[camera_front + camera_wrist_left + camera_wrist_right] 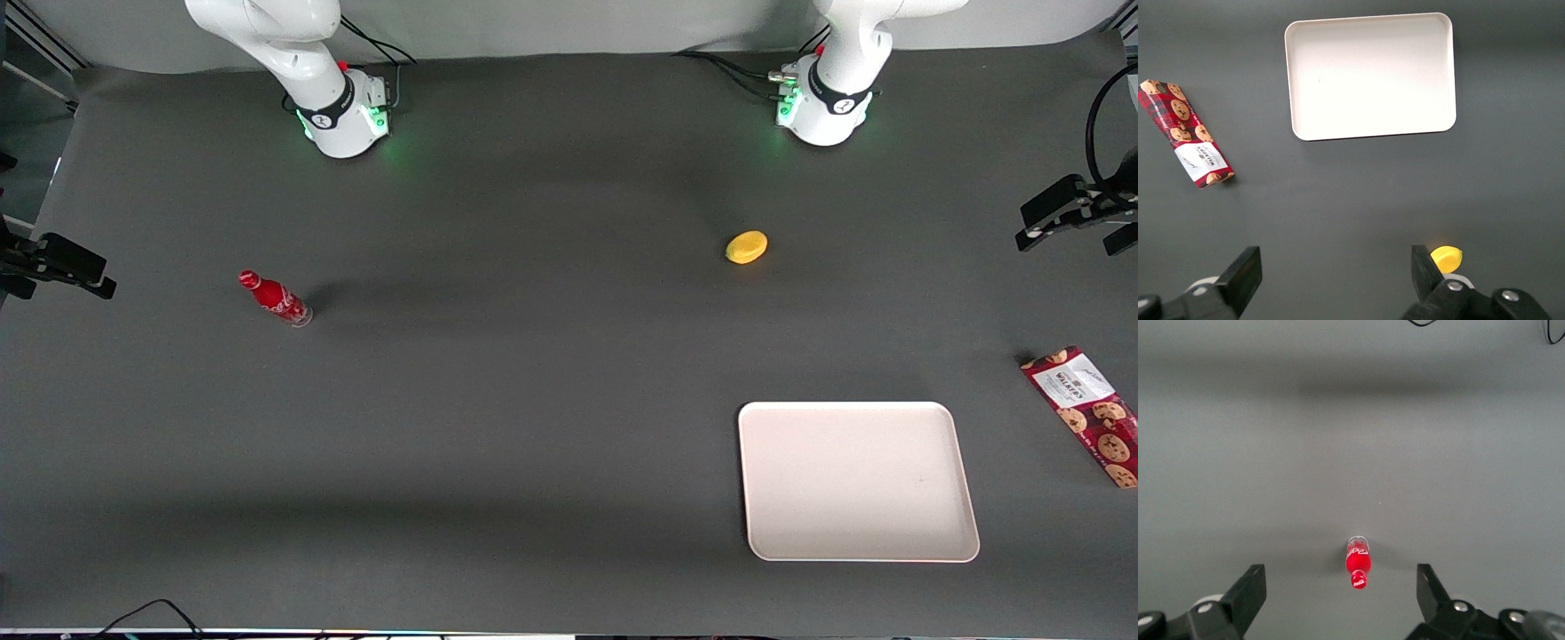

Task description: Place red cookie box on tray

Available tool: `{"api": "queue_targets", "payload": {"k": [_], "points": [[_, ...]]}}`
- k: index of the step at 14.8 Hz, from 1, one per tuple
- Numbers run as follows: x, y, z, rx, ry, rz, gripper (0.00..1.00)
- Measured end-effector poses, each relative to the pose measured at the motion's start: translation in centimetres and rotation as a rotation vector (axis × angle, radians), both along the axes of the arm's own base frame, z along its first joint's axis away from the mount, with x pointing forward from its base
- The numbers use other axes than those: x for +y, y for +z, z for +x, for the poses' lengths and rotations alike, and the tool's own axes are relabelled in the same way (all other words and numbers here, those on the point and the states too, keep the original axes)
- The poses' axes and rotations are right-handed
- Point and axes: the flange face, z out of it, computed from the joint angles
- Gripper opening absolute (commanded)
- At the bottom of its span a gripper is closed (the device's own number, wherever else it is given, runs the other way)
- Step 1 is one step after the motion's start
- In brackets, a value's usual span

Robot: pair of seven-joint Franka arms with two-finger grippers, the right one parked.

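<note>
The red cookie box (1086, 412) lies flat at the working arm's end of the table, cut off by the front view's edge, with its white label end farther from the front camera. It also shows in the left wrist view (1186, 132). The off-white tray (858, 481) lies beside it, a gap apart, with nothing on it; it also shows in the left wrist view (1370, 75). My left gripper (1336, 273) is open and holds nothing, high above bare table, farther from the front camera than the tray. It shows in the front view.
A yellow lemon-like object (746, 247) lies farther from the front camera than the tray, beside one finger in the left wrist view (1447, 257). A small red cola bottle (275, 299) stands toward the parked arm's end. My black grippers show at both table ends.
</note>
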Motion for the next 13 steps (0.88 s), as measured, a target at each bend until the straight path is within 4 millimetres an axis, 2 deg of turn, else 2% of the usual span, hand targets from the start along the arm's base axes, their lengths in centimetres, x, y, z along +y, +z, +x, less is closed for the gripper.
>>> {"api": "queue_targets", "payload": {"k": [8,10,13], "points": [[0.7,-0.5,0.3,0.010,0.012,0.000,1.00],[2.1,-1.3,0.8,0.016,0.038,0.001,1.00],[6.8,-3.7,2.7,-0.015,0.119,0.008,1.00]]}}
